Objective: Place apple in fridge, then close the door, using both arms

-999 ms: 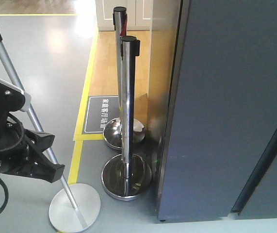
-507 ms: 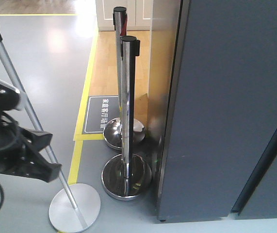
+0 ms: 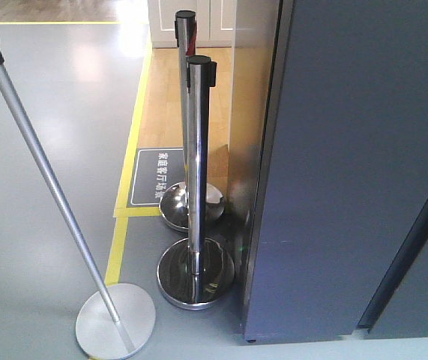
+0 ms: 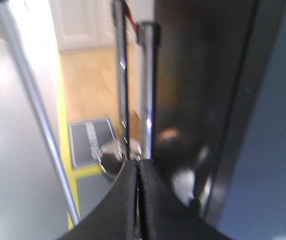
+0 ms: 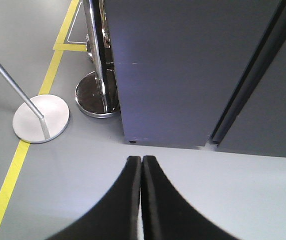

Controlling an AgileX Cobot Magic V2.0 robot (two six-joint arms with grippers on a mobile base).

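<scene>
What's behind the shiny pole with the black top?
Right behind the shiny pole stands another shiny pole just like it, with a bit of red at the top. Past that are wood floor and white cabinets. The front pole covers part of the back one.

The fridge (image 3: 348,165) is faced in matt dark grey. The posts (image 3: 196,180) are finished in mirror-bright chrome, the slanted pole (image 3: 49,180) in brushed, duller metal. The floor (image 5: 223,190) is seen as smooth grey.
</scene>
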